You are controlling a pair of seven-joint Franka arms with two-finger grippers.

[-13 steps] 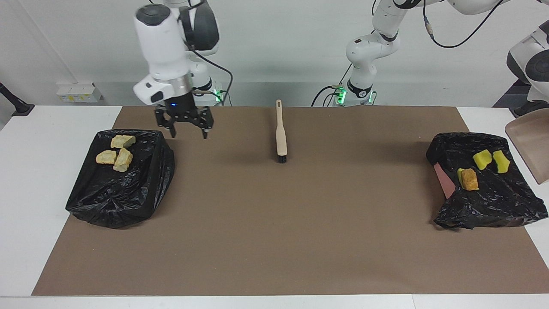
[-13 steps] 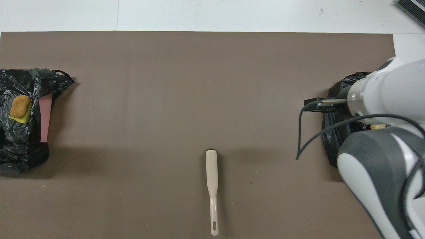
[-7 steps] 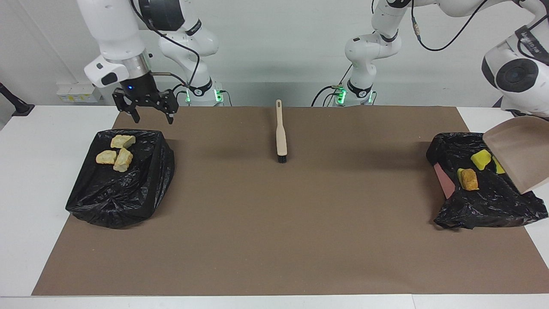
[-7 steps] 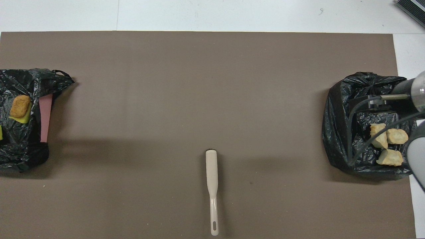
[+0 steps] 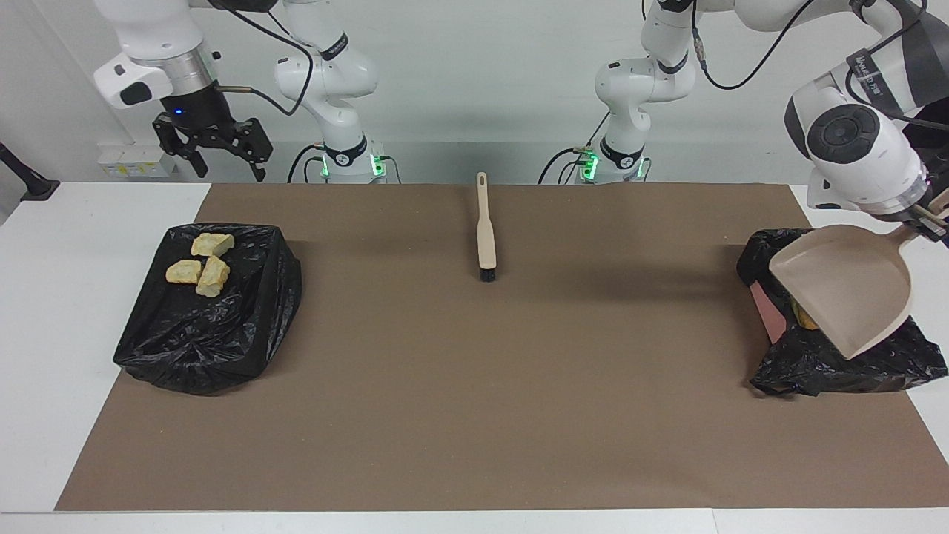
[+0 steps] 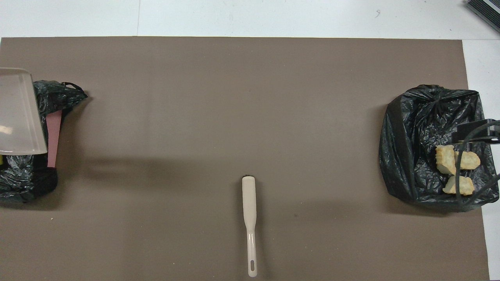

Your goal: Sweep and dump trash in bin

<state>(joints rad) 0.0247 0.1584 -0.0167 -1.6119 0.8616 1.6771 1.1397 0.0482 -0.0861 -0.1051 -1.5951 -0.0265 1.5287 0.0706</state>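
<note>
In the facing view we saw that the right gripper [image 5: 213, 150] had risen clear of the worktop [image 5: 474, 415] and swung out toward its own end of the table; it hung with its jaws wide apart and nothing between them, above the table edge by the bag [image 5: 211, 308] at that end. Three pale lumps [image 5: 200, 265] lay in that bag. At the left arm's end the dustpan [image 5: 845, 285] had come back over the other bag [image 5: 830, 360], mouth tilted down toward the worktop, hiding most of the yellow and orange trash we had seen there a moment before; only a sliver of the orange lump [image 5: 805, 319] showed under its rim. The left gripper [image 5: 930, 221] was clamped on the dustpan's handle. The brush [image 5: 485, 230] lay untouched mid-worktop, near the robots.

In the overhead view the dustpan [image 6: 19, 113] had entered over that bag [image 6: 27, 183], and the right arm had mostly gone, uncovering the lumps [image 6: 455, 168] in their bag [image 6: 425, 144]. The brush [image 6: 249, 218] had not moved.

We judged all trash binned, with only putting the dustpan down left.
</note>
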